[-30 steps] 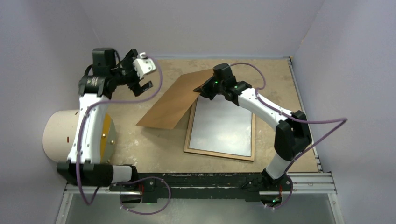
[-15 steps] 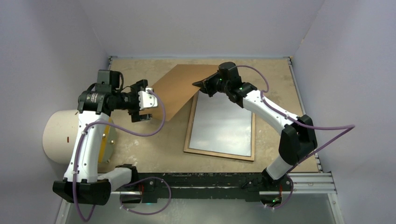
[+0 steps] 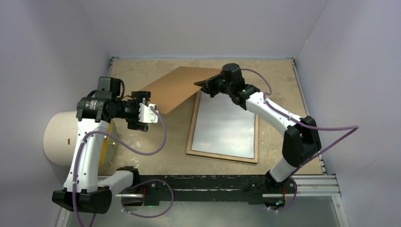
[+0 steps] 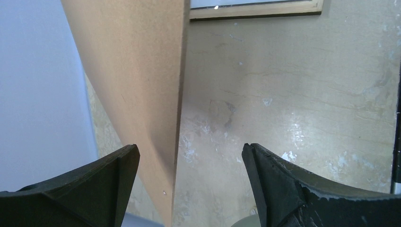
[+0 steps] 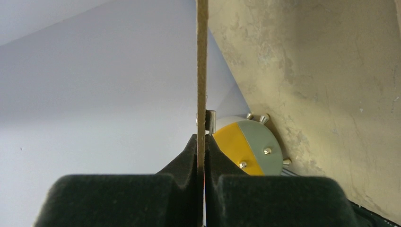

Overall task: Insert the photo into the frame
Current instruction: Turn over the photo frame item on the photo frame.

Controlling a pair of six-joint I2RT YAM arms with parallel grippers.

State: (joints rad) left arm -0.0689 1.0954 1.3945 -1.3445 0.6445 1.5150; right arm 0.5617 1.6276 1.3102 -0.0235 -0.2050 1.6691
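The frame lies flat right of centre with its wood-brown back up; its edge shows in the left wrist view. A pale grey-white sheet fills it; I cannot tell if this is the photo's white back. No mountain print shows. My right gripper is shut on the middle of the right edge of the brown backing board and holds it tilted above the table. My left gripper is open at the board's left corner, with the board's edge between the jaws near the left finger.
A cream cylinder with a yellow and grey end face stands at the left behind the left arm. Lavender walls close the back and sides. A metal rail runs along the near edge.
My left arm has swung down and forward from the back wall, bringing its open gripper to the board's left corner. My right gripper has lifted the board a little higher.
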